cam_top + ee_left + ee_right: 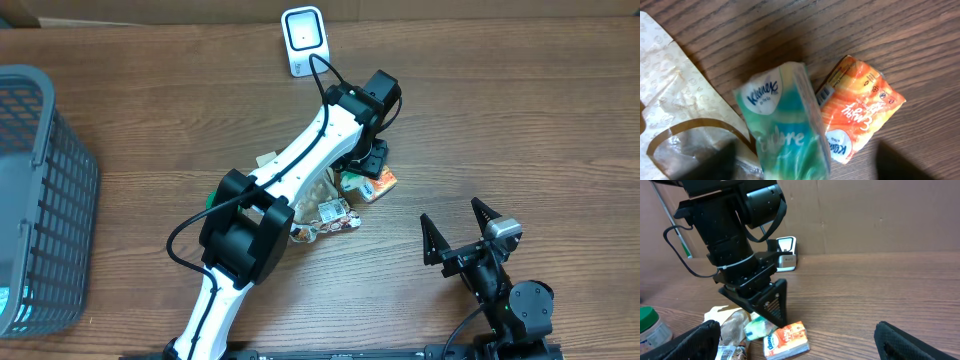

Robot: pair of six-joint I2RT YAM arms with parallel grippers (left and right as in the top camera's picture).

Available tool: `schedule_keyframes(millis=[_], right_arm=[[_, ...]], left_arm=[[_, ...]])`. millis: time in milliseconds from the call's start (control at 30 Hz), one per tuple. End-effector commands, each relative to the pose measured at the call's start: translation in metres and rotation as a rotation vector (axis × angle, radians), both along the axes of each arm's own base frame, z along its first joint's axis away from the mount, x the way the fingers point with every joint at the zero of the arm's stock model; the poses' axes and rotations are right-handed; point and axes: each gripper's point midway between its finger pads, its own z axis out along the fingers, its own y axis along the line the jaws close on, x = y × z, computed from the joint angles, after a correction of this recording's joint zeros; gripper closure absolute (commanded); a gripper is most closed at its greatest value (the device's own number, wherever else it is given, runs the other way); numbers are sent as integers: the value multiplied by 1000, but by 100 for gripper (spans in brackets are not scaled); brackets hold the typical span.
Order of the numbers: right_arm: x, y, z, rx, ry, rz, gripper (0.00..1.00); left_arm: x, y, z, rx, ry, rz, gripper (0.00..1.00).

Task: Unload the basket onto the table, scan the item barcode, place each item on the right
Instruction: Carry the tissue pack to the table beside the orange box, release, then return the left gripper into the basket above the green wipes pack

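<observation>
Wooden tabletop (520,120) held a green film-wrapped tissue pack (785,125), judged soft and light, best pinched across its width; left gripper (365,162) and right gripper (450,212) gaped empty.

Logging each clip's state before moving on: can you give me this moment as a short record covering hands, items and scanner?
left hand: open, low over the item pile
right hand: open, empty, apart from the pile
below left hand: green Kleenex pack beside orange tissue pack
barcode: apparently on the orange tissue pack's end
scanner: back of table, no item at it
status: green pack just released
</observation>
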Motion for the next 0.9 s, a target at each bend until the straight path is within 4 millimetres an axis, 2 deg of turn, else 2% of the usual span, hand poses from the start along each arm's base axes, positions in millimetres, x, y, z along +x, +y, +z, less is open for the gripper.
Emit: schedule_keyframes(millis=[0, 67, 200, 267, 333, 400, 467, 567, 800, 867], right_arm=[[-1, 1, 4, -1, -18, 7, 0], [-1, 1, 4, -1, -18, 7, 0], [-1, 1, 4, -1, -18, 7, 0], [-1, 1, 4, -1, -18, 7, 0], [-1, 1, 4, -1, -18, 7, 0], [-1, 1, 4, -1, -18, 7, 0], [-1, 1, 4, -1, -18, 7, 0], [-1, 1, 4, -1, -18, 7, 0], [-1, 1, 4, -1, -18, 7, 0], [-1, 1, 4, -1, -18, 7, 0]], left_arm=[[5, 3, 25, -22, -22, -1, 15], [9, 6, 47, -29, -46, 8, 12], [18, 21, 117, -72, -138, 41, 10], [21, 37, 158, -94, -205, 71, 9], [21, 57, 199, -116, -274, 108, 0], [16, 80, 233, -142, -323, 147, 0], [6, 112, 263, -153, -360, 202, 0], [-10, 169, 292, -138, -397, 316, 0], [-40, 298, 344, -197, -522, 662, 0], [-54, 341, 355, -176, -571, 794, 0]])
